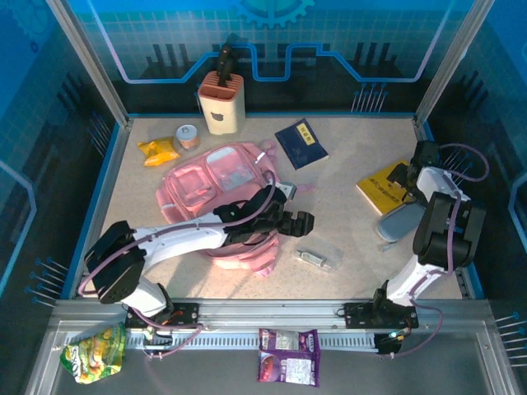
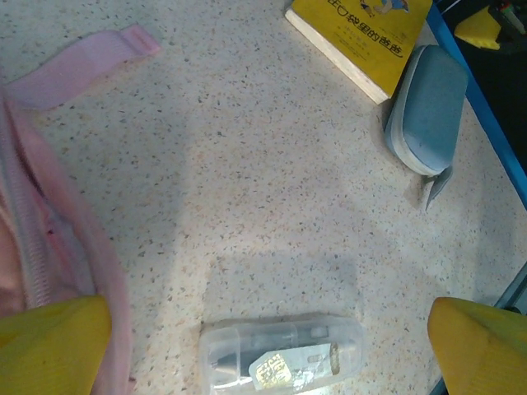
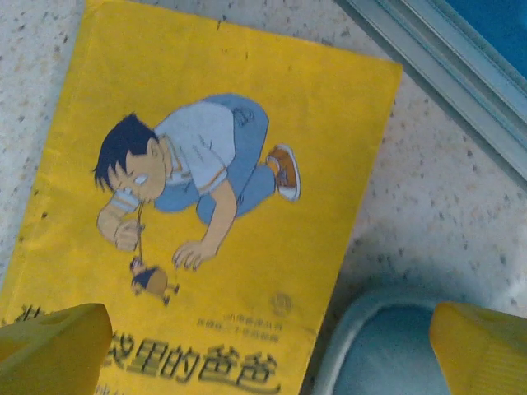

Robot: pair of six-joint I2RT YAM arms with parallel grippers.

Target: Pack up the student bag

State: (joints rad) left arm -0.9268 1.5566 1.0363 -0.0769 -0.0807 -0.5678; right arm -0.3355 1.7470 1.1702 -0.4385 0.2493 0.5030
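The student bag (image 1: 216, 185), a soft pink backpack, lies flat in the middle of the table, and its pink edge (image 2: 33, 247) runs down the left of the left wrist view. My left gripper (image 1: 300, 222) hangs just right of the bag, open and holding nothing. Its yellow fingertips (image 2: 49, 346) stand wide apart above a clear plastic packet (image 2: 284, 354) with a dark item inside. My right gripper (image 1: 403, 177) is open over a yellow book (image 3: 206, 206) with a cartoon boy on the cover, beside a grey-blue case (image 3: 387, 354).
A dark blue booklet (image 1: 300, 142), a cream knife block (image 1: 221, 103), an orange snack bag (image 1: 158, 151) and a small can (image 1: 188, 136) sit behind the bag. The clear packet (image 1: 317, 259) lies at front centre. A green packet (image 1: 95, 352) and a purple one (image 1: 288, 354) rest on the front rail.
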